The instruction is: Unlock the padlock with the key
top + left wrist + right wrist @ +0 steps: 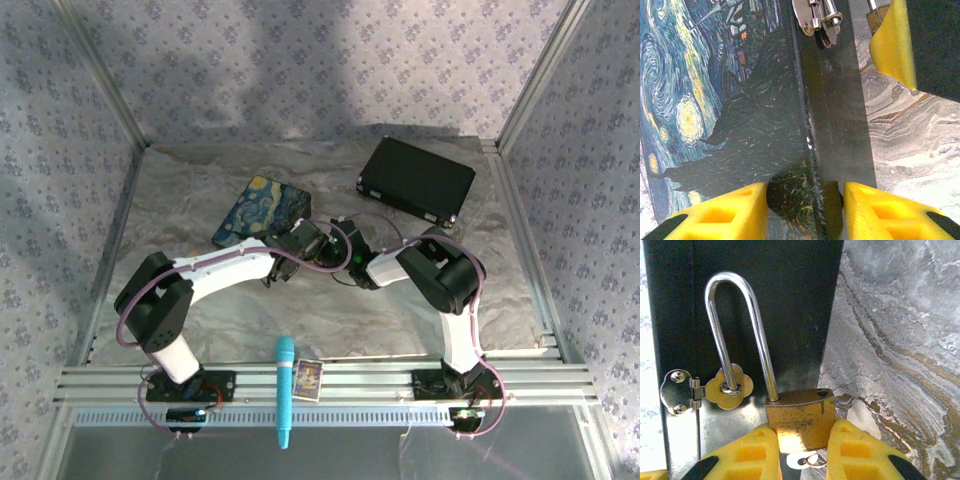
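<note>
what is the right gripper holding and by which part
The right gripper holds the padlock by the sides of its brass body, one finger on each side; the shackle points away, hooked through the hasp.

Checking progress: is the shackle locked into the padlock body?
No: one shackle leg sits in the hasp; the padlock body shows an empty hole.

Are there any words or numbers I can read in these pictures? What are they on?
No text can be read anywhere.
Small card on the front rail: has print, too small to read.
Padlock: scratched brass, no letters or numbers visible.
Painted tin: swirly picture only, no words visible.
</note>
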`<state>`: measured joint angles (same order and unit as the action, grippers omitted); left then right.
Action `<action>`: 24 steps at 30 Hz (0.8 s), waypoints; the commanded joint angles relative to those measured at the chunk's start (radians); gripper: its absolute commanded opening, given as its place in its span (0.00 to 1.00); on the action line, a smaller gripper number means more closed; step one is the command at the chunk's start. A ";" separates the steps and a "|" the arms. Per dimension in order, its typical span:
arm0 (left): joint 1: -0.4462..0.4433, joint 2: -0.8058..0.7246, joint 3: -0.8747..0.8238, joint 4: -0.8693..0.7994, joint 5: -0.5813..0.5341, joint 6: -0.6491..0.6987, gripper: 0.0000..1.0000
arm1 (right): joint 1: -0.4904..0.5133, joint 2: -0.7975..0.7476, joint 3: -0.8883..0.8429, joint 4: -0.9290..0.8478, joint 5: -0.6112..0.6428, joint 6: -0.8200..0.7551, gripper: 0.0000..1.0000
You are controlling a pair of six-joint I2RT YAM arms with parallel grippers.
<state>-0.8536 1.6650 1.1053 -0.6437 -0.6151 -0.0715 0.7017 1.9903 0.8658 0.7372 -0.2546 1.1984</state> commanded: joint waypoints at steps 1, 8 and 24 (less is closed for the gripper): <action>-0.002 0.050 -0.057 -0.110 0.103 -0.017 0.42 | -0.049 0.024 0.014 -0.053 0.070 0.022 0.00; -0.004 0.040 -0.057 -0.108 0.094 -0.032 0.42 | -0.081 0.004 -0.011 -0.096 0.044 0.008 0.00; -0.026 0.011 -0.100 -0.054 0.117 -0.038 0.42 | -0.082 0.120 0.054 -0.063 -0.010 0.113 0.00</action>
<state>-0.8738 1.6482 1.0676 -0.5804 -0.6331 -0.0795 0.6662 2.0811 0.9554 0.7353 -0.3130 1.3052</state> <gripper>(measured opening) 0.420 0.190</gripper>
